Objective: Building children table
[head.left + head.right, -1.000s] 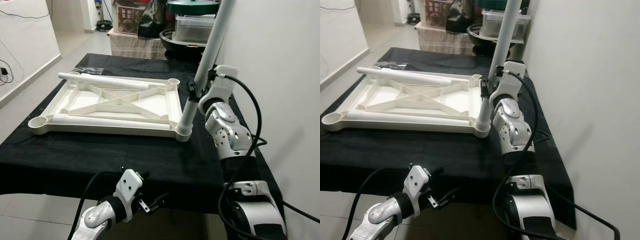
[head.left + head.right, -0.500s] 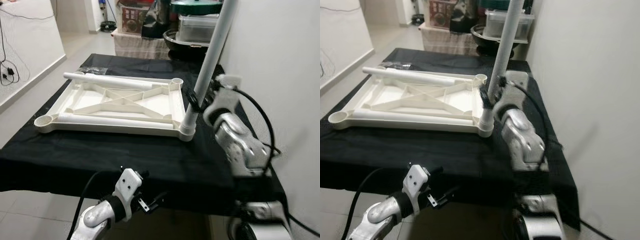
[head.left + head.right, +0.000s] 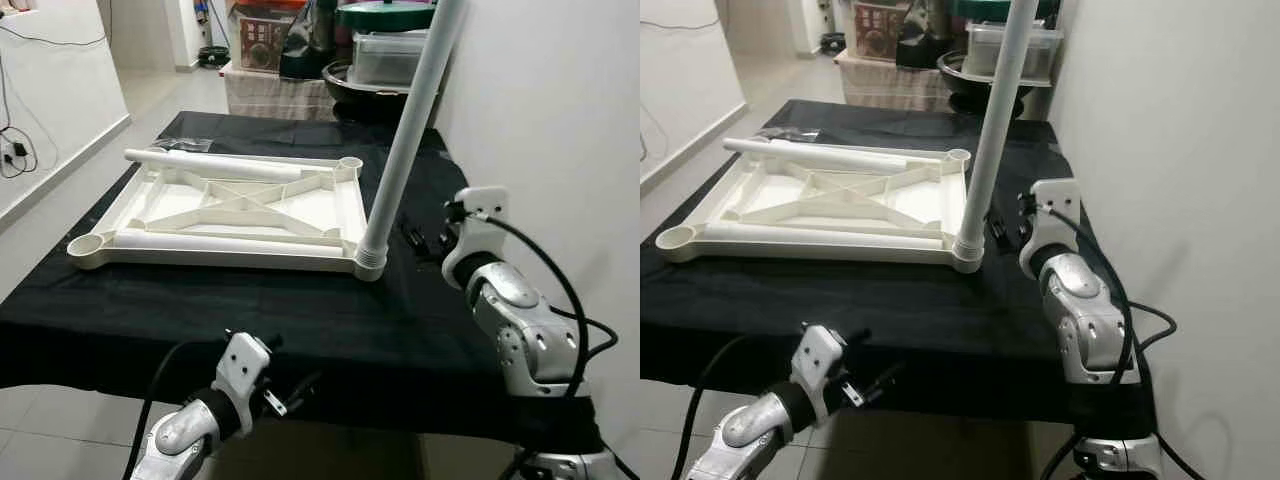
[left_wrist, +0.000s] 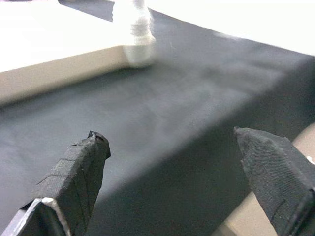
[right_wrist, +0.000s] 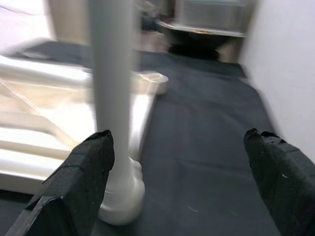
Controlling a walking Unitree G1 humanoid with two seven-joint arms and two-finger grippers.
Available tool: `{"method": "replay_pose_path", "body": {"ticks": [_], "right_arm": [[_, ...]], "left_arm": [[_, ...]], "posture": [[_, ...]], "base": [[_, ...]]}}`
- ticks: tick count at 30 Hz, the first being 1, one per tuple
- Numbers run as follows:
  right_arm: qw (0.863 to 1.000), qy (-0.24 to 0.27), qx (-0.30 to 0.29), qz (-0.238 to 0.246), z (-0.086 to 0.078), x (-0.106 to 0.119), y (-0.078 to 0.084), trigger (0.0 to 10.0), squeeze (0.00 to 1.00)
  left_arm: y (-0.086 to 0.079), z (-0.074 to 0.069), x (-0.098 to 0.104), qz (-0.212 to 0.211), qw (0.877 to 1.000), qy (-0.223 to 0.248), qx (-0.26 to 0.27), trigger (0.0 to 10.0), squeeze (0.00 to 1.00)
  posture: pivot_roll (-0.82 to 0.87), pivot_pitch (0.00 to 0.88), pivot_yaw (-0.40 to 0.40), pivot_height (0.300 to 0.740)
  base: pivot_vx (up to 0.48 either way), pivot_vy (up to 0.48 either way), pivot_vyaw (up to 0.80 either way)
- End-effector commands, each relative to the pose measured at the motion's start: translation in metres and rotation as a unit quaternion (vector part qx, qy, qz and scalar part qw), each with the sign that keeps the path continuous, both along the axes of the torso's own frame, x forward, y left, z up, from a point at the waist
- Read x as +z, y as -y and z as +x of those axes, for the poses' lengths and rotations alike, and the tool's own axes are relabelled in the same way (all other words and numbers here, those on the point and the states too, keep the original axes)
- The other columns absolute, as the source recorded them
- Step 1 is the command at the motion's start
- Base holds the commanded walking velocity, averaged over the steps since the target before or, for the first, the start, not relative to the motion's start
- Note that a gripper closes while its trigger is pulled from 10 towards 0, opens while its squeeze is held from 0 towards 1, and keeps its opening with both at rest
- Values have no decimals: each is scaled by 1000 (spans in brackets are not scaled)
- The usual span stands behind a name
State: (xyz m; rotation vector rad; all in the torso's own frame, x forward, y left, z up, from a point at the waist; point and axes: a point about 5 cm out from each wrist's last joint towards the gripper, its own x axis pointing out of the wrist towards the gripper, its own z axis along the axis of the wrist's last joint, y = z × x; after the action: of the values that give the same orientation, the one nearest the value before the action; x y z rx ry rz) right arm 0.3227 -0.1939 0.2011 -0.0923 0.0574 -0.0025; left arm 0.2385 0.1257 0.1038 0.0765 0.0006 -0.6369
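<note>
I see the tabletop frame (image 3: pixel 230 212) lying on the cloth-covered table (image 3: pixel 300 310). One leg (image 3: pixel 405 140) stands upright in its near right corner socket, and two loose legs (image 3: pixel 215 163) lie on the frame.

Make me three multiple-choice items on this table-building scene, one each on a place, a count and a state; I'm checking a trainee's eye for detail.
1. Where does the upright leg stand in the white tabletop?
A. near right corner
B. far left corner
C. centre

2. How many loose legs lie on the tabletop?
A. none
B. two
C. four

3. The right claw is:
A. shut on the leg
B. open, beside the leg
C. shut on the black cloth

Answers: 1 A, its base sits in the near right socket. 2 B, one lies along each long edge. 3 B, its fingers stand wide apart.
</note>
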Motion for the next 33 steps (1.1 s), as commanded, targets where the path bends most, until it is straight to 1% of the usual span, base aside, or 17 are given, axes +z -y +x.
{"method": "replay_pose_path", "body": {"ticks": [1, 3, 4, 5, 6, 8, 9, 10, 12, 13, 14, 15, 18, 22, 23, 24, 33], "right_arm": [[998, -10, -55, -26, -6, -9, 14, 10000, 0], [998, -10, -55, -26, -6, -9, 14, 10000, 0], [994, -4, -95, -45, -11, -15, 23, 10000, 0], [994, -4, -95, -45, -11, -15, 23, 10000, 0], [986, 4, -149, -74, -14, -19, 38, 10000, 0], [986, 4, -149, -74, -14, -19, 38, 10000, 0], [977, 15, -193, -88, -16, -20, 49, 10000, 0], [972, 31, -216, -90, -17, -18, 55, 10000, 0], [972, 31, -216, -90, -17, -18, 55, 10000, 0], [970, 48, -220, -90, -17, -15, 55, 10000, 0], [973, 62, -208, -82, -17, -12, 51, 10000, 0], [973, 62, -208, -82, -17, -12, 51, 10000, 0], [977, 75, -188, -61, -16, -12, 41, 10000, 0], [979, 85, -178, -45, -14, -10, 39, 10000, 0], [980, 110, -161, -26, -12, -5, 35, 10000, 0], [981, 118, -154, -21, -10, -3, 34, 10000, 0], [976, 133, -172, -30, -2, 0, 38, 10000, 0]], "left_arm": [[-14, 3, 11, 0, 998, 32, 61, 10000, 0], [-14, 3, 11, 0, 998, 32, 61, 10000, 0], [-26, 5, 20, 9, 992, 58, 115, 10000, 0], [-26, 5, 20, 9, 992, 58, 115, 10000, 0], [-41, 4, 28, 17, 981, 82, 174, 10000, 0], [-41, 4, 28, 17, 981, 82, 174, 10000, 0], [-52, 2, 34, 19, 971, 96, 219, 10000, 0], [-60, -1, 41, 13, 961, 108, 254, 10000, 0], [-60, -1, 41, 13, 961, 108, 254, 10000, 0], [-64, -4, 46, 7, 956, 115, 271, 10000, 0], [-64, -5, 48, 7, 955, 121, 269, 10000, 0], [-64, -5, 48, 7, 955, 121, 269, 10000, 0], [-56, -8, 51, 1, 961, 133, 243, 10000, 0], [-53, -7, 54, -5, 961, 138, 239, 10000, 0], [-53, -5, 56, -9, 960, 141, 243, 10000, 0], [-52, -5, 57, -12, 959, 143, 245, 10000, 0], [-54, -5, 59, -12, 957, 143, 251, 10000, 0]], "posture": [[-9, 0, -79, 740], [-9, 0, -79, 740], [-2, 0, -79, 740], [-2, 0, -79, 740], [18, 0, -90, 740], [18, 0, -90, 740], [19, 0, -90, 740], [32, 0, -93, 740], [32, 0, -93, 740], [33, 0, -93, 740], [40, 0, -95, 740], [40, 0, -95, 740], [39, 0, -89, 740], [38, 0, -86, 740], [37, 0, -84, 740], [38, 0, -84, 740], [46, 0, -86, 740]], "base": [[0, 0, 0], [0, 0, 0], [0, 0, 0], [0, 0, 0], [0, 0, 0], [0, 0, 0], [0, 0, 0], [0, 0, 0], [0, 0, 0], [0, 0, 0], [0, 0, 0], [0, 0, 0], [0, 0, 0], [133, 0, 0], [300, 0, 0], [341, 0, 0], [409, 0, 0]]}}
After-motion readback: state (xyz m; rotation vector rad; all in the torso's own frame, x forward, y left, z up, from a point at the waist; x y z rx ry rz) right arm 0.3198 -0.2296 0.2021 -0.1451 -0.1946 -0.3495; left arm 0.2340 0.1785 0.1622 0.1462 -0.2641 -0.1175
